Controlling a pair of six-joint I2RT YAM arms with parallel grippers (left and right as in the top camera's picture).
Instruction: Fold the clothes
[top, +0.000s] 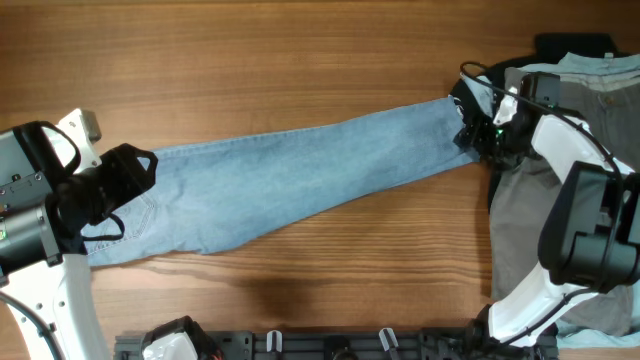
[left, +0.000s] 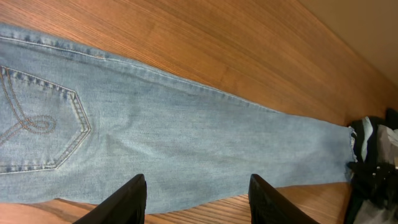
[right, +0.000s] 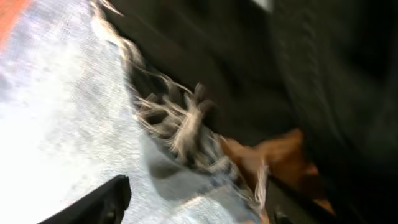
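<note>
Left claw (left: 198, 185) hangs spread above the jeans (top: 300, 170), laid flat along the desk (top: 300, 50). Right claw (top: 472, 128) sits at the frayed hem (right: 180, 124), likely to fold it waistward; it is closing but does not grip yet.

Beneath my left claw (left: 198, 190) the jeans (left: 186, 137) are matt washed denim; beyond it the table (left: 236, 56) is smooth grained wood; my fingers (left: 127, 202) look matt black plastic
</note>
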